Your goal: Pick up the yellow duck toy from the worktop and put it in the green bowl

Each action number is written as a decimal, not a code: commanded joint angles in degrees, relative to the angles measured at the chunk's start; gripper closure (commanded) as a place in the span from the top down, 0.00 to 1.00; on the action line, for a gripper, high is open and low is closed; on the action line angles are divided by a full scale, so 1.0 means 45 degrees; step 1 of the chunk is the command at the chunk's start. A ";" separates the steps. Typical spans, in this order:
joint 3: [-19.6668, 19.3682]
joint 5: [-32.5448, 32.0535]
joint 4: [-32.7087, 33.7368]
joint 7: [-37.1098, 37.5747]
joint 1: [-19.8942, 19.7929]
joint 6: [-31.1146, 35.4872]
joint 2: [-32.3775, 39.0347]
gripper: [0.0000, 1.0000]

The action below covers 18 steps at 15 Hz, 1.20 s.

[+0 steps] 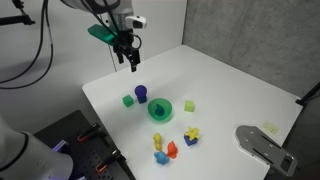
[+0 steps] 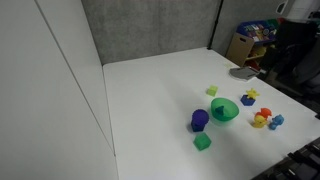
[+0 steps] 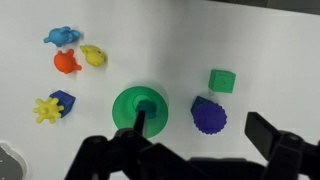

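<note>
Nothing of the task is done yet, as far as the views show. The gripper (image 1: 126, 58) hangs high above the white desk (image 1: 220, 80) with its fingers spread wide and nothing between them (the wrist view shows both fingers apart with clear space across). The yellow duck toy (image 3: 93, 55) lies on the desk, well apart from the gripper and on the far side of the green bowl (image 3: 140, 107) from it. It sits just beside an orange toy (image 3: 66, 62) and near a blue toy (image 3: 62, 36). The green bowl holds a small blue toy and, seen from the wrist, sits almost under one finger. A purple ridged piece (image 3: 208, 115) and a green cube (image 3: 222, 80) lie nearer the gripper than the duck does. By my judgement every step remains: carrying the gripper out past the bowl, coming down over the duck, closing on it without catching the orange neighbour, lifting, and releasing it over the bowl. The tight cluster looks like the main risk.
</note>
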 commanded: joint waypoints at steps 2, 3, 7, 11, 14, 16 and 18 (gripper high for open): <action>-0.0735 0.0331 -0.0588 -0.1247 -0.0305 0.0962 -0.0179 1.00; -0.0875 0.0242 -0.0743 -0.1416 -0.0394 0.1198 -0.0139 1.00; -0.1341 -0.0050 -0.1551 -0.1793 -0.0847 0.2107 0.0178 1.00; -0.1612 -0.0618 -0.2498 -0.1682 -0.1390 0.3222 0.0806 1.00; -0.1859 -0.1100 -0.2928 -0.1972 -0.1737 0.4171 0.1712 1.00; -0.2012 -0.1218 -0.3024 -0.2401 -0.1840 0.4744 0.2365 1.00; -0.2122 -0.1493 -0.2986 -0.2948 -0.1933 0.5275 0.3021 1.00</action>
